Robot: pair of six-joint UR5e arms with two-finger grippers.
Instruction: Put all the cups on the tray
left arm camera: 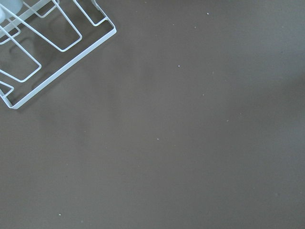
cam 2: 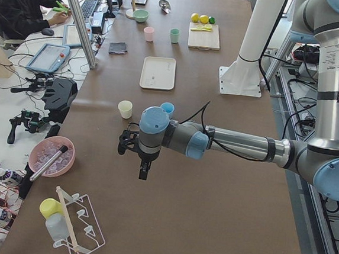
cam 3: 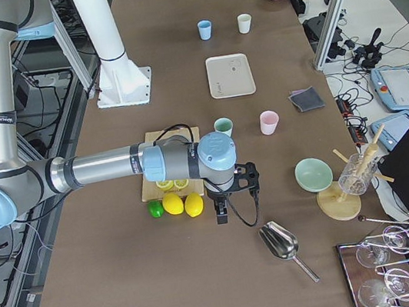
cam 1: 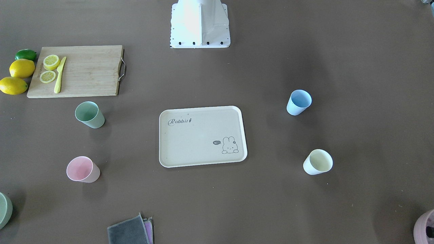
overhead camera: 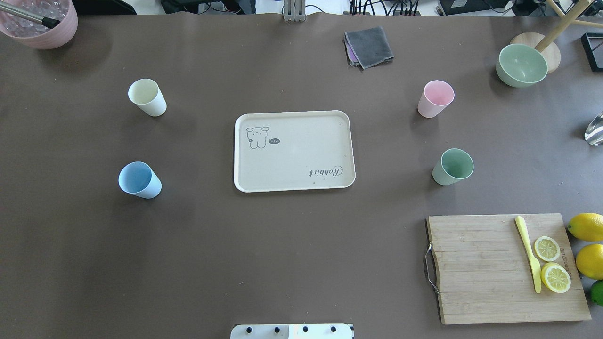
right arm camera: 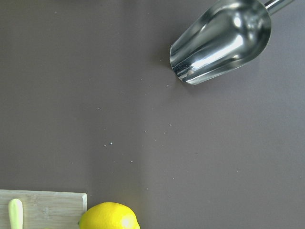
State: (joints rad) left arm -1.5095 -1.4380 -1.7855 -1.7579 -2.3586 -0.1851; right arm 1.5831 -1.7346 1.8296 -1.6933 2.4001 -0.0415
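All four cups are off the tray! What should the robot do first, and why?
Probably swing the right tool over to the green cup: no cup stands on the tray yet, and that tool hangs by the lemons, nearest that cup.

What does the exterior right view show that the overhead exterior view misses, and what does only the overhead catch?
Only exterior right: the right tool, hanging near the lemons, and the wine glasses at the table's end.

Only overhead: the yellow knife on the cutting board, which the right arm largely hides in the side view.

Both: the tray with nothing on it, and the green cup, pink cup, blue cup and cream cup standing on the table around it.
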